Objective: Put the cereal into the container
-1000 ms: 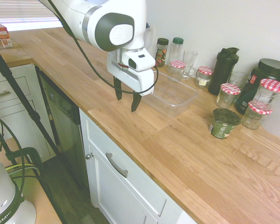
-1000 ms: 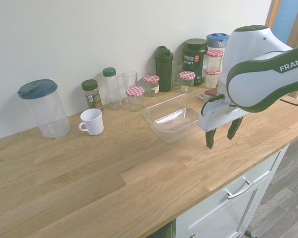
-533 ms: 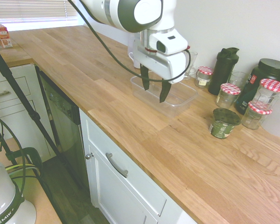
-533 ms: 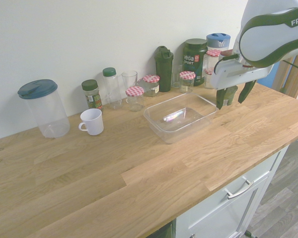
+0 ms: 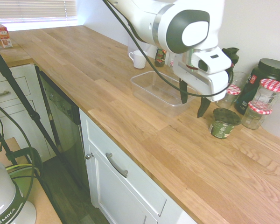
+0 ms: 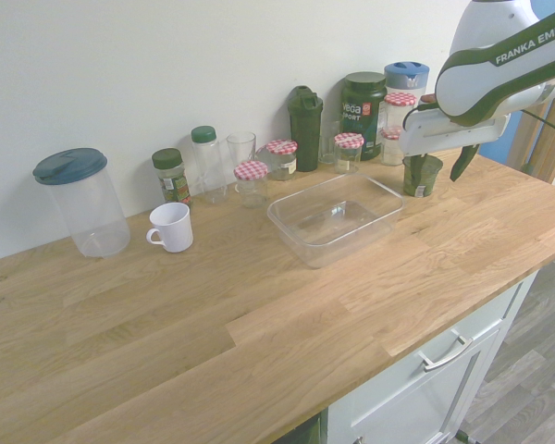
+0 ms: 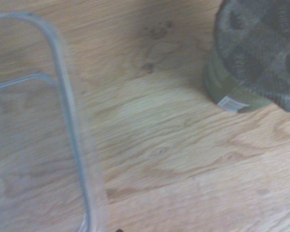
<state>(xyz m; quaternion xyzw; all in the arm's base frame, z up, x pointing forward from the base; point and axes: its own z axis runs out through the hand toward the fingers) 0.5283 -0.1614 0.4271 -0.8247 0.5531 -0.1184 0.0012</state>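
"Where's the cereal (image 5: 223, 123) from your gripper (image 5: 192, 108)?"

"Below your open jaws, toward the stacked jars (image 5: 258, 105), standing upright on the counter (image 5: 144, 135). You'll likely need to shift that way before lowering."

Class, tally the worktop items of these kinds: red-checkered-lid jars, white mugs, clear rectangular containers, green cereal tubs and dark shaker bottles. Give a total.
Red-checkered-lid jars: 5
White mug: 1
Clear rectangular container: 1
Green cereal tub: 1
Dark shaker bottle: 1
Total: 9
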